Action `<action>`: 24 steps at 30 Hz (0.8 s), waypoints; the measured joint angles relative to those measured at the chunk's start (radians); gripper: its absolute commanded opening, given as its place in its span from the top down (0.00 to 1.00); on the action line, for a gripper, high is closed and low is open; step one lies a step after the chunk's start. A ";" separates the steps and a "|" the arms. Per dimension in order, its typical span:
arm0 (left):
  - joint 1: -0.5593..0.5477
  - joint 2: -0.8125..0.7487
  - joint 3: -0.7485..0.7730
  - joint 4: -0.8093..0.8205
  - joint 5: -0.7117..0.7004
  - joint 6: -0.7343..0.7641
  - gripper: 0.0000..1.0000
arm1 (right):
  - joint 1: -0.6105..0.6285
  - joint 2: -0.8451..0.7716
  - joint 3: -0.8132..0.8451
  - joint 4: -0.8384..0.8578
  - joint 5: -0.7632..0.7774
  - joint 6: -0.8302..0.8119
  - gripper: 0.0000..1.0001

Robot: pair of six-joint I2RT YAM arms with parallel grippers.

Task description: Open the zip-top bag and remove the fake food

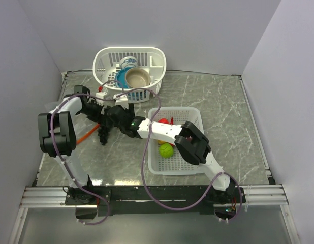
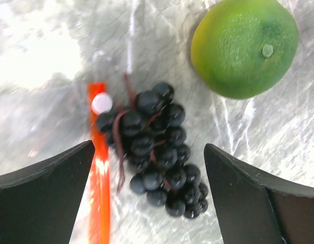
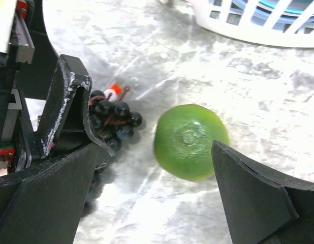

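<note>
The left hand [image 2: 149, 150] is held released above the table [image 2: 35, 46], its fingers [image 2: 45, 198] spread wide and touching nothing. Between them the dark purple grapes [image 2: 162, 168] are seen lying on the marbled surface. Just beside the grapes, on their left, the orange-red strip of the zip-top bag [image 2: 98, 193] is laid (its clear film can hardly be made out), with a small white tab [image 2: 101, 103] at its end. A green lime [image 2: 243, 46] is set near the grapes, apart from them. The right hand [image 3: 157, 152] is likewise released, held low over the lime with nothing grasped. In the top view, more fake food [image 1: 166, 150] is seen in a flat white basket [image 1: 190, 114], and bowls [image 1: 136, 77] in a deeper basket [image 1: 108, 56] behind.
</note>
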 measured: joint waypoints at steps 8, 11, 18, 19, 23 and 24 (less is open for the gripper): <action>0.055 -0.122 -0.038 -0.012 -0.040 0.000 0.03 | 0.009 0.000 0.045 0.007 -0.045 0.024 0.00; 0.074 -0.157 -0.044 -0.011 -0.035 -0.009 0.03 | 0.008 -0.010 0.033 0.029 -0.058 0.069 0.00; 0.119 -0.293 -0.099 -0.051 0.054 -0.097 0.03 | -0.054 -0.150 -0.330 0.107 -0.026 0.162 0.02; 0.126 -0.299 -0.098 -0.052 0.065 -0.106 0.03 | -0.076 -0.156 -0.376 0.116 -0.025 0.170 0.01; 0.140 -0.282 -0.100 -0.067 0.090 -0.122 0.03 | -0.153 -0.135 -0.396 0.058 -0.001 0.188 0.00; 0.139 -0.280 -0.101 -0.071 0.095 -0.126 0.03 | -0.159 -0.128 -0.367 0.041 0.005 0.188 0.00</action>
